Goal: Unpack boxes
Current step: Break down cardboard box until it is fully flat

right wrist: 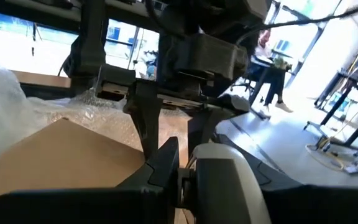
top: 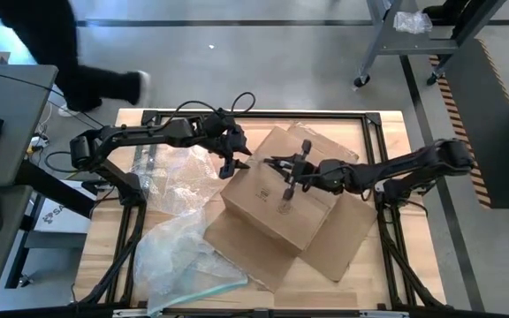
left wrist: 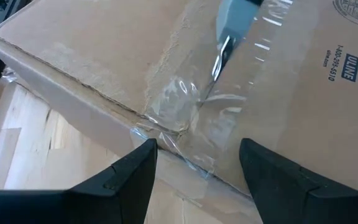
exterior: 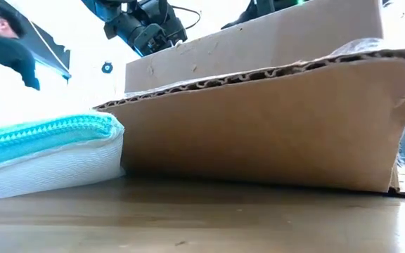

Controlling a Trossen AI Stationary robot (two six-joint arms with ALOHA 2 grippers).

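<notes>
high view: the cardboard box (top: 277, 199) sits mid-table on a wooden table (top: 378, 274), lying skewed with a flap spread out beneath it toward the near edge. the left gripper (top: 233, 164) hangs at the middle of the box's far-left edge, fingers apart, nothing between them. the right gripper (top: 283, 168) reaches over the box top from the right, clamped on a small tool (top: 287, 196) that points down at the lid. bubble wrap (top: 179, 177) is heaped left of the box, with a clear pouch (top: 203, 287) with a teal edge at the near edge. a person (top: 78, 53) in dark clothes passes at the far left.

low view: the box's (exterior: 273, 133) corrugated flap fills the middle, the pouch's (exterior: 44, 151) teal zip just beside it on the left. the left gripper (exterior: 150, 35) shows above the box.

left wrist view: the left gripper's fingers (left wrist: 129, 177) stand wide, over the box (left wrist: 92, 68) edge where clear tape (left wrist: 191, 118) wraps the seam; the tool's blade (left wrist: 225, 50) rests on the tape.

right wrist view: the right gripper's fingers (right wrist: 166, 163) are nearly closed on the pale-handled tool (right wrist: 225, 180), with the left gripper (right wrist: 166, 121) just beyond, over the box (right wrist: 67, 155).
</notes>
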